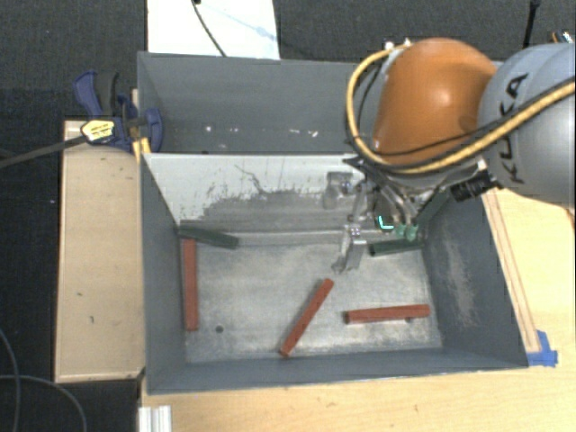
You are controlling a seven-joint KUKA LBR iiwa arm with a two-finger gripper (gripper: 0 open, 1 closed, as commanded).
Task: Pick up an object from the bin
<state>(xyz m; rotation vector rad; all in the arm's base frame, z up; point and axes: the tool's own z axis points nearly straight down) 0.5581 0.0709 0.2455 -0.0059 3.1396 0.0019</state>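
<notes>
Claw (349,252): low in the grey metal bin (468,286), back right (apart or together, cannot tell)
Nearest: long diagonal red-brown stick (306,317), mid-floor, its upper end just below
Beside: dark green stick (396,248), rightward

Dark green bar (402,247) – 1 end hidden behind the hand (353,247), hand's top under orange cover (430,93)

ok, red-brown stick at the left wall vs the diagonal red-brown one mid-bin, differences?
The slim red-brown stick at the left wall runs straight along that wall, far from the pincer. The slim red-brown stick mid-bin lies diagonally on open floor, its upper end just below the pincer. Both look alike in colour and shape, lying flat.
</notes>
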